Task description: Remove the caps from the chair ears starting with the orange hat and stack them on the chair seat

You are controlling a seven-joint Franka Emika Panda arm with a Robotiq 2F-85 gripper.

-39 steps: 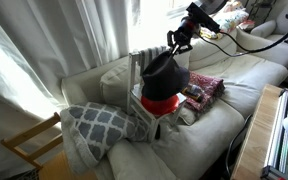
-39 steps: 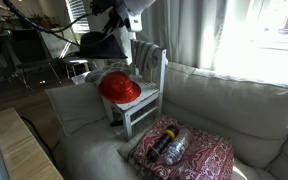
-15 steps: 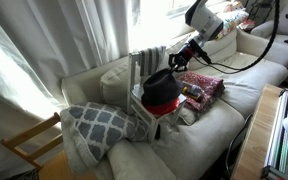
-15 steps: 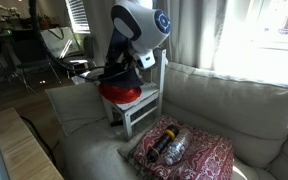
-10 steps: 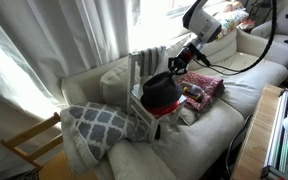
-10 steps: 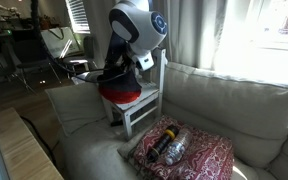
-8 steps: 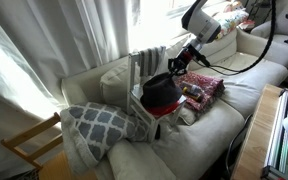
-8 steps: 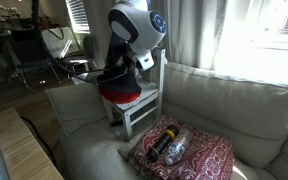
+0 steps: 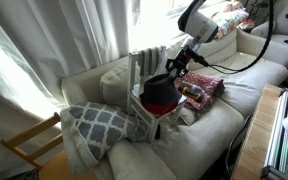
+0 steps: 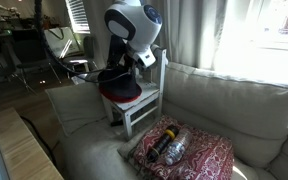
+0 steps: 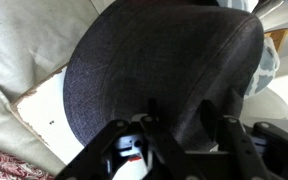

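The black round-brimmed hat (image 9: 160, 88) sits on top of the red-orange hat (image 9: 162, 105), and both rest on the pale chair seat (image 10: 145, 101). The stack also shows from the other side, black hat (image 10: 117, 78) over orange hat (image 10: 120, 95). In the wrist view the black hat (image 11: 164, 60) fills the frame above a strip of the seat (image 11: 44, 105). My gripper (image 11: 189, 125) is at the hat's crown with its jaws spread apart. In an exterior view the gripper (image 9: 172, 66) is just above the hat. The chair ears (image 9: 135, 58) are bare.
The small chair stands on a pale sofa (image 10: 234, 110). A grey patterned pillow (image 9: 94, 125) lies beside it, and a red patterned cushion (image 10: 184, 150) with a dark bottle lies on the other side. A wooden chair (image 9: 29, 140) stands off the sofa's end. Curtains hang behind.
The black hat has come down from above the chair back onto the orange hat on the seat. In the last half second the gripper has shifted slightly up.
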